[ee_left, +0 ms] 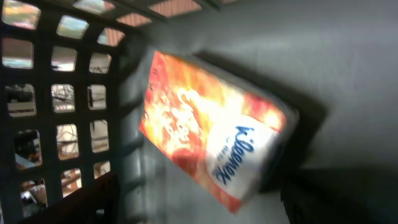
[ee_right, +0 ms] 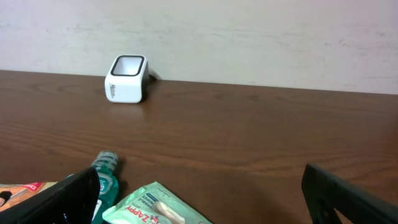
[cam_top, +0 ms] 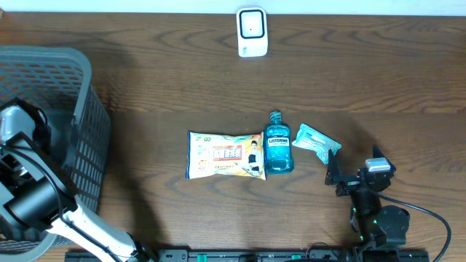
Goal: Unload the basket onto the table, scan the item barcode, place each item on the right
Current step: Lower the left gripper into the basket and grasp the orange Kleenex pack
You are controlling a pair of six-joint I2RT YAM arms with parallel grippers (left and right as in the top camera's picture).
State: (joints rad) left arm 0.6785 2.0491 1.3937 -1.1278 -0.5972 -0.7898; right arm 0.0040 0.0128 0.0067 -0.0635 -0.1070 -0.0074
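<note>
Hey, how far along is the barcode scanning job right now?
Likely done: one Kleenex pack lies in the basket, by the open left gripper. In hand: nothing; the right gripper is open and empty. Left: the snack packet, Listerine bottle and teal packet lie on the table, none near the scanner.

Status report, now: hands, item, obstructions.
Right hand open, beside the green pack. Left hand down in the basket over the Kleenex pack, grip unclear. Scanner at far edge, face unblocked.
</note>
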